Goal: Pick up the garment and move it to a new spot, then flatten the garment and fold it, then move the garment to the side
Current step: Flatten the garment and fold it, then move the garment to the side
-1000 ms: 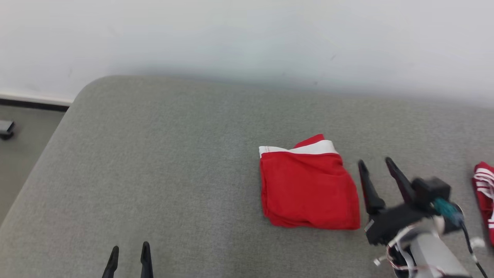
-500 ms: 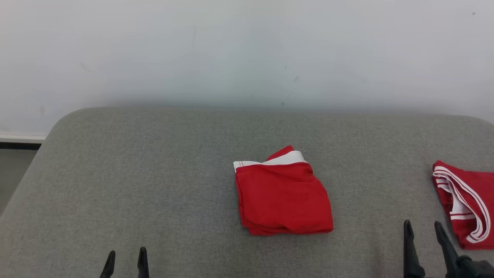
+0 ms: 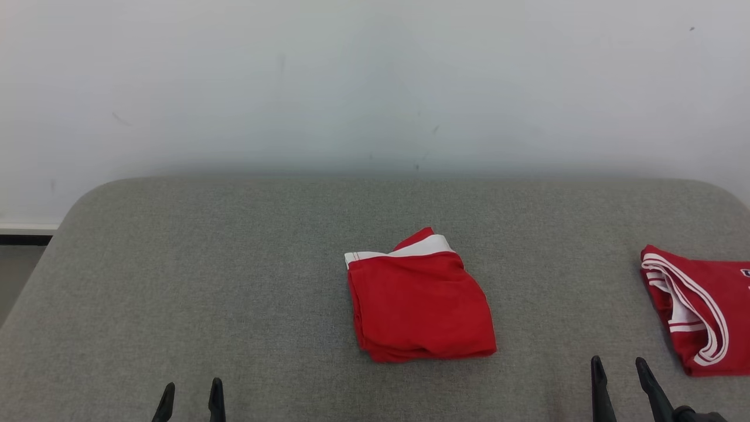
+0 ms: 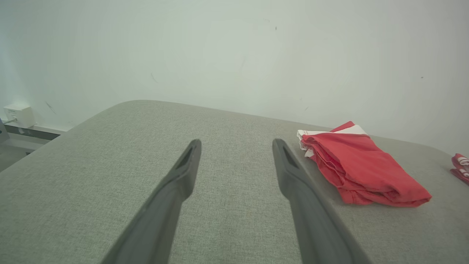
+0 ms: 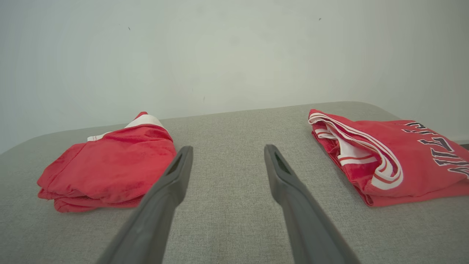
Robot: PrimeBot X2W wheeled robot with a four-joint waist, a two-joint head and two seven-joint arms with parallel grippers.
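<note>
A red garment with a white waistband lies folded in a compact square near the middle of the grey cushioned surface. The same folded garment appears right of my fingers in the left wrist view and the garment sits to the left in the right wrist view. My left gripper is open at the lower left, well away from it. My right gripper is open at the lower right, between the garment and a second red piece, touching neither.
A second folded red garment with white stripes and lettering lies at the right edge, seen as the striped jersey in the right wrist view. A pale wall stands behind the surface. The surface's rounded left edge drops to the floor.
The right gripper has drawn back from beside the folded garment to the lower right corner. The head view has shifted, bringing the striped garment further into sight. The left gripper holds its place.
</note>
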